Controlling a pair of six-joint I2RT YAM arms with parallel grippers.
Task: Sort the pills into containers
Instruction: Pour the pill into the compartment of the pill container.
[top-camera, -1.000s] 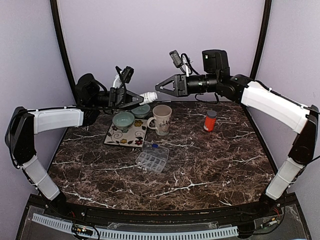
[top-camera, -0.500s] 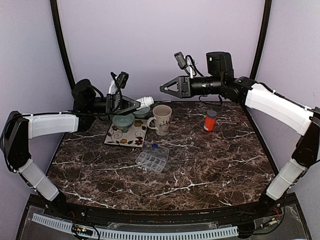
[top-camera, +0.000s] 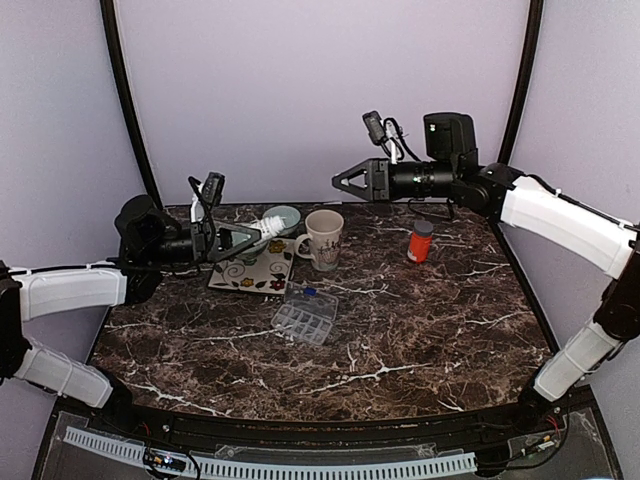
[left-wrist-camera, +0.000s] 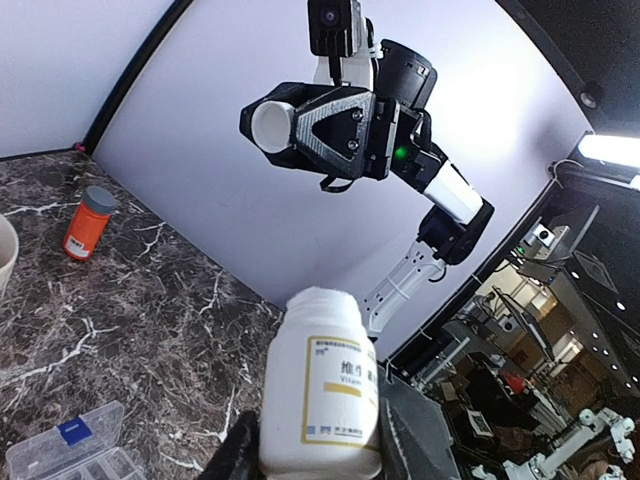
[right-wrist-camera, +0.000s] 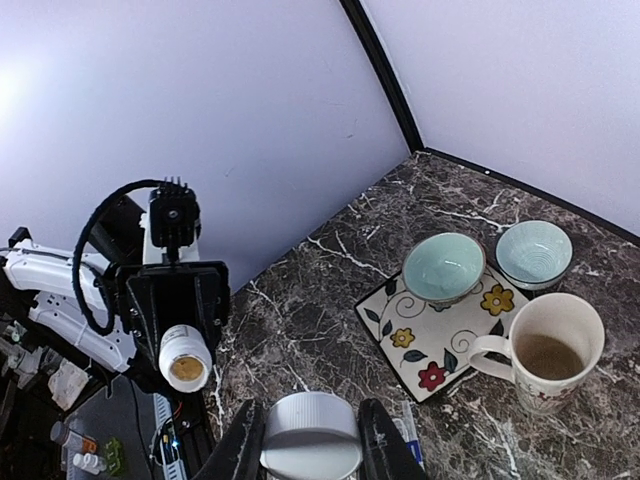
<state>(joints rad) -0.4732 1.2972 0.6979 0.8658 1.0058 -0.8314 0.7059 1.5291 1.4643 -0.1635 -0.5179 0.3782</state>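
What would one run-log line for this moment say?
left gripper: shut on white bottle, uncapped | right gripper: shut on white cap | pill organizer: on table, not touched

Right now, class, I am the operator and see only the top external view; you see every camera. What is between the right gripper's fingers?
Observer: The right wrist view shows a white cap clamped in the right gripper.
Operator: Is the white bottle in the left gripper open?
Observer: Yes. Seen from the right wrist, it has no cap, and its mouth shows something yellowish inside.
Operator: Anything in the mug?
Observer: The right wrist view looks into it: something brownish lies at the bottom.
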